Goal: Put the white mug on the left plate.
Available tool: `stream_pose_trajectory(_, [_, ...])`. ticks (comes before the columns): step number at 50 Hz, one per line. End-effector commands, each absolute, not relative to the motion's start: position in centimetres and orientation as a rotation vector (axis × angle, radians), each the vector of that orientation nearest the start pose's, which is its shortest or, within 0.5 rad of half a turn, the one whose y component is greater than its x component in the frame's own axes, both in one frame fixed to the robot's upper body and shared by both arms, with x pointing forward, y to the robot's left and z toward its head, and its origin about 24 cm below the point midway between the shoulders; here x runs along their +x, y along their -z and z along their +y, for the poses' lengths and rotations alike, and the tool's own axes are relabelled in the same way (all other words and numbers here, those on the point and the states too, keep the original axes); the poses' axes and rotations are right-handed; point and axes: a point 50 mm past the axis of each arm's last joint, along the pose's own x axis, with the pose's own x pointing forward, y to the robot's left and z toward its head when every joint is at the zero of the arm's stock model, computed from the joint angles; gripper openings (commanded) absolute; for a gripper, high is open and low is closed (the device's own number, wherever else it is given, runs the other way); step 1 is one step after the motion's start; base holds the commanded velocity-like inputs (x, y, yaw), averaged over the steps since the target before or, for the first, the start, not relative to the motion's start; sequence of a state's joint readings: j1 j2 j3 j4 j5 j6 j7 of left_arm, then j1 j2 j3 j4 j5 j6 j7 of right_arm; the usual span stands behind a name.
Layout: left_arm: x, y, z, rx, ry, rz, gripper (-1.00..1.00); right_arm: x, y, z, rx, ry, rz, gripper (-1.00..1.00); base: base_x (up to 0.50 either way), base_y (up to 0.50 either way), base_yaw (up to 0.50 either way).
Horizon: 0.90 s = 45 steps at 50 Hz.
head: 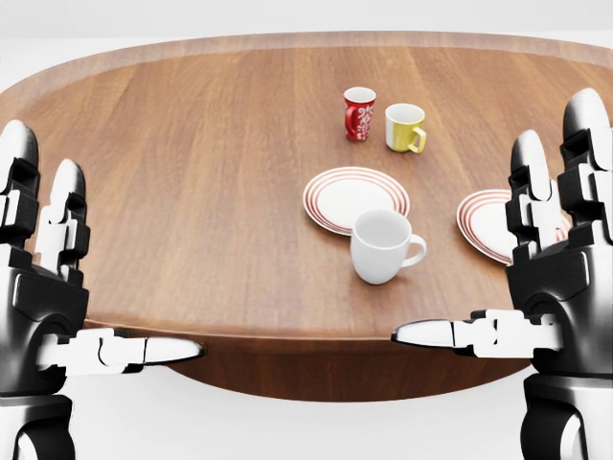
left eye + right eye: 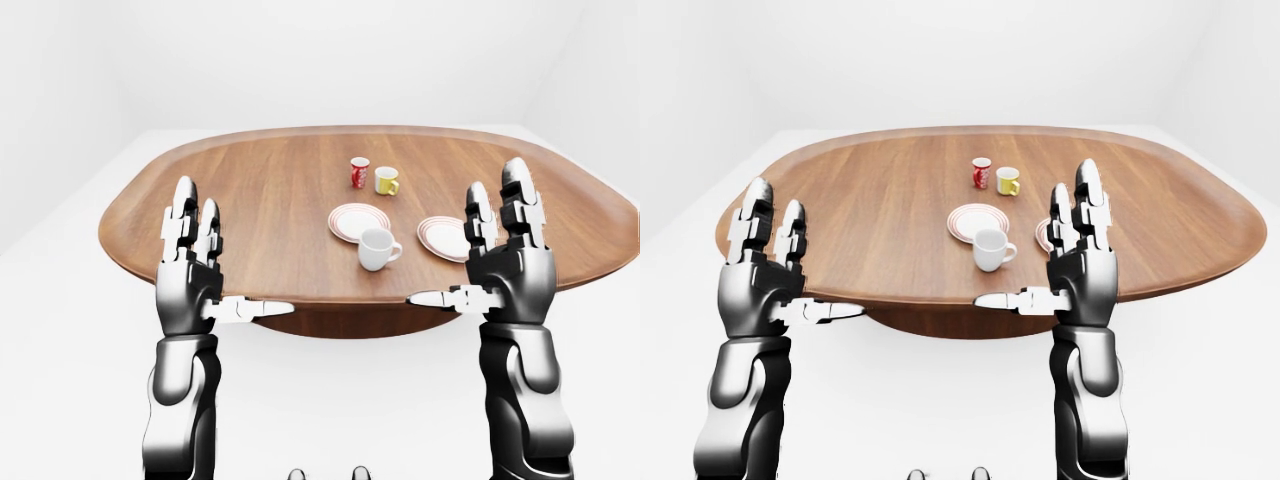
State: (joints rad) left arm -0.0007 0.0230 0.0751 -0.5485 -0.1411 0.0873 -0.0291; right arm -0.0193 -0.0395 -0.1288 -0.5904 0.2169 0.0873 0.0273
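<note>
You have not begun the reach: both your left hand [image 1: 57,287] and right hand [image 1: 551,278] stand open and empty, so next close the right round the white mug [image 1: 381,246] and lift it onto the left plate [image 1: 330,192] just beyond

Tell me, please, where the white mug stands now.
In the head view the white mug stands upright on the table, right of centre, at the lower edge of the left plate, its handle pointing right.

An oval wooden desk [image 1: 192,192] carries two red-rimmed plates, left [image 1: 355,198] and right [image 1: 487,224], a white mug [image 1: 381,246] just nearer than the left plate, and farther off a red cup [image 1: 359,113] beside a yellow mug [image 1: 404,127].
</note>
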Motion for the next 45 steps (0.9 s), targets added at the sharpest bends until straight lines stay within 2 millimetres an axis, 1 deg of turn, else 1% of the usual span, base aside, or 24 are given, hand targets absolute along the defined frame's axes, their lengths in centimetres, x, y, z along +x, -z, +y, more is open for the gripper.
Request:
stream_pose_trajectory(1, [22.75,-15.76,16.32,-0.086,0.013,-0.464,1.00,22.44,-17.07,-17.62,0.127,0.021,-0.528,1.00,0.00,0.31,0.00])
stream_pose_trajectory(8, [22.72,-15.82,16.27,-0.088,0.014,-0.467,1.00,22.63,-16.96,-17.98,0.135,0.051,-0.522,1.00,0.00,0.01,0.00])
stream_pose_trajectory(18, [22.65,-15.98,16.32,-0.091,0.013,-0.475,1.00,22.24,-17.32,-17.88,0.174,0.025,-0.543,1.00,0.00,0.00,0.00])
stream_pose_trajectory(24, [22.57,-16.04,16.26,-0.092,0.014,-0.478,1.00,21.79,-17.60,-17.61,0.188,-0.014,-0.559,1.00,0.48,0.00,0.00])
stream_pose_trajectory(45, [22.49,-15.93,16.25,-0.093,0.015,-0.473,1.00,21.78,-17.51,-17.75,0.192,-0.008,-0.555,1.00,0.50,0.00,0.00])
